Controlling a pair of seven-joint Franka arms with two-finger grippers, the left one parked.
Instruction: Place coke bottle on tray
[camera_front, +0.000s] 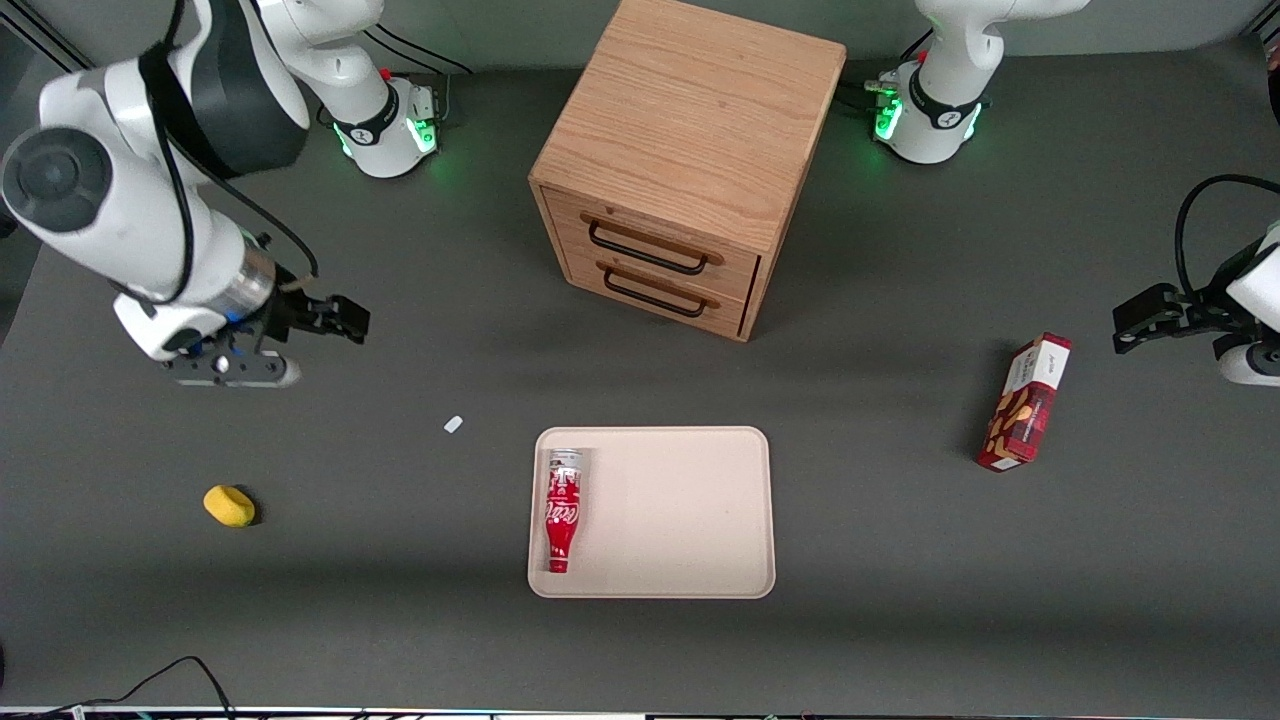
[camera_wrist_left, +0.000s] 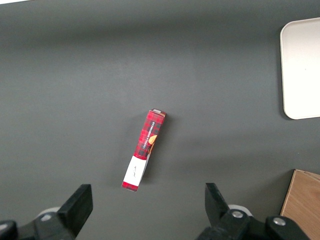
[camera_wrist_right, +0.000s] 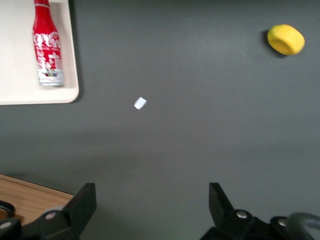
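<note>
Lying bottle: coke bottle (camera_front: 562, 511) flat on the tray (camera_front: 680, 520), along its rim toward the working arm.
Gripper: jaws (camera_front: 340, 318) wide apart, apparently holding nothing, raised above the desk (camera_front: 400, 600), upper left of the frame.

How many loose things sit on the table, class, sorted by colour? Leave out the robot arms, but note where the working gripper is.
Red: 2, the coke bottle lying on the tray and the snack box
Beige: 1, the tray
Yellow: 1, a small lump
White: 1, a tiny scrap
Wood brown: 1, the drawer cabinet
Total: 6
The gripper hangs open above bare table, holding nothing.
</note>
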